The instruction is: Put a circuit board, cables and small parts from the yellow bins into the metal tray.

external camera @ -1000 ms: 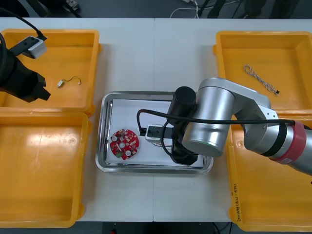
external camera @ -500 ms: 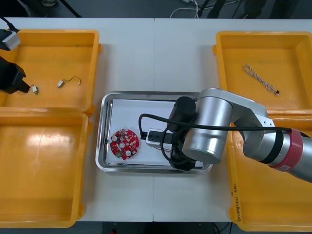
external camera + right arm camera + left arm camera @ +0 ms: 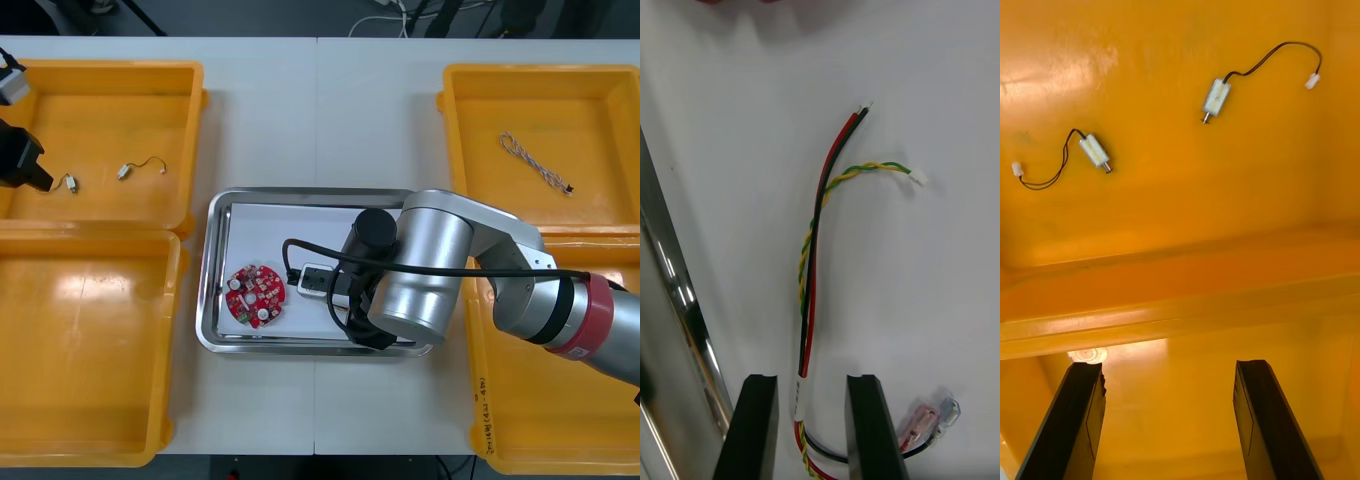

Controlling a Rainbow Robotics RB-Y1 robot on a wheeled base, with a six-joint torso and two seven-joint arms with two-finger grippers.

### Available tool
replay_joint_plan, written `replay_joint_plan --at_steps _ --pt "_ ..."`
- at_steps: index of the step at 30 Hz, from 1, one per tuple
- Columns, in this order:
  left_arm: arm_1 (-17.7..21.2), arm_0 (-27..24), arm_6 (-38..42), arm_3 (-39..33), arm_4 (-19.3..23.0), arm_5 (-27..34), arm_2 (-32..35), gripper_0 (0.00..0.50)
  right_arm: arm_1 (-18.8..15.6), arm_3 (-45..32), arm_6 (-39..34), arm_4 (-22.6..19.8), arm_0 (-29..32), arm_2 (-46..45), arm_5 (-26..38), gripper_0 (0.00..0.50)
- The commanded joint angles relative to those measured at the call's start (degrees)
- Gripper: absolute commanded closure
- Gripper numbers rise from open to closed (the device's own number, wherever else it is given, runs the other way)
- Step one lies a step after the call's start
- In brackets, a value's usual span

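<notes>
One light tabletop (image 3: 320, 100) carries all the things. Four yellow bins stand on it, two along its left edge and two along its right edge: the far-left bin (image 3: 100, 72), the near-left bin (image 3: 90, 330), the far-right bin (image 3: 540, 75) and the near-right bin (image 3: 530, 400).

The right arm (image 3: 420, 270), thick and silver, stretches from the right edge over the metal tray (image 3: 214, 270). This tray sits between the bins, closer to the tabletop's near edge, and it is white inside.

The right claw (image 3: 811, 427) hangs low over the white floor of the tray with its fingers apart. The cable bundle (image 3: 811, 285) lies flat there and passes between them with free space on both sides. The bundle is a red and a black wire together with a yellow-green twisted pair.

The left claw (image 3: 20, 165) is at the tabletop's left edge, at the left wall of the far-left bin. Its fingers are wide apart and nothing is between them.

The round red circuit board (image 3: 254, 295) lies in the left part of the tray. A twisted cable (image 3: 535, 160) lies on the floor of the far-right bin.

In the far-left bin there are two little pieces, each with a thin wire. The first small metal part (image 3: 70, 183) is just beside the left claw. The second small metal part (image 3: 125, 171) is a little further from the left edge.
</notes>
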Motion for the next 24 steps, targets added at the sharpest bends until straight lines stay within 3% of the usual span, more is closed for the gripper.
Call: replay_joint_plan --at_steps 1,14,24 --pt "2.79 -2.72 -1.13 2.74 -0.97 -2.95 1.3 0.0 1.42 -0.49 -2.44 0.63 0.33 0.51 -0.51 0.0" --pt "2.7 -3.07 -2.63 10.03 -2.29 -15.08 -2.74 0.0 1.42 -1.19 -2.88 2.65 -0.54 -0.46 0.98 0.0" --pt "1.2 -3.25 -3.16 14.34 -3.17 -23.25 -6.08 0.0 1.42 -1.19 -2.44 -2.19 -3.18 -7.23 7.66 0.0"
